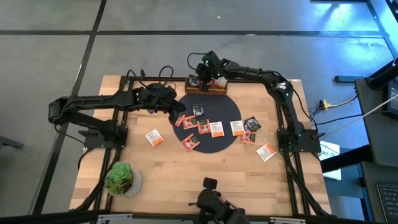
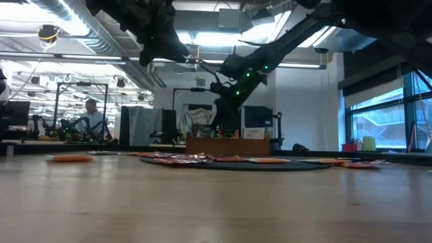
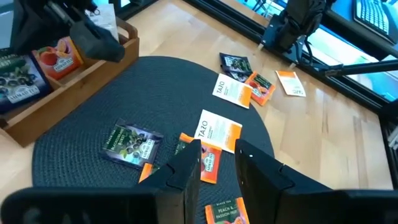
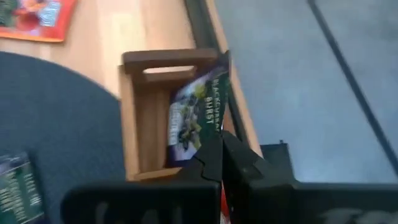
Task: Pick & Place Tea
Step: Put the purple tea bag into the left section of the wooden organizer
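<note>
**Tea packet held over the wooden box**

Tea packets are seen from above scattered across the black round mat, with two more lying on the bare table, one on either side of the mat. The wooden box stands at the mat's far edge, and the right gripper is held over it. The left gripper hangs above the mat's left edge. A green plant sits at a front corner.

From table height, the packets show only as thin orange slivers on the mat, and the box is seen behind them.

In the left wrist view, the left fingers are spread, nothing between them, above orange, white and dark packets on the mat.

In the right wrist view, the right fingers are pressed together on the lower edge of a dark purple packet, which is printed with berries and tilted into a compartment of the box.

The placing would be done best if the packet were lowered upright, fully inside the compartment walls, before release, so it is not left leaning on the rim.
</note>
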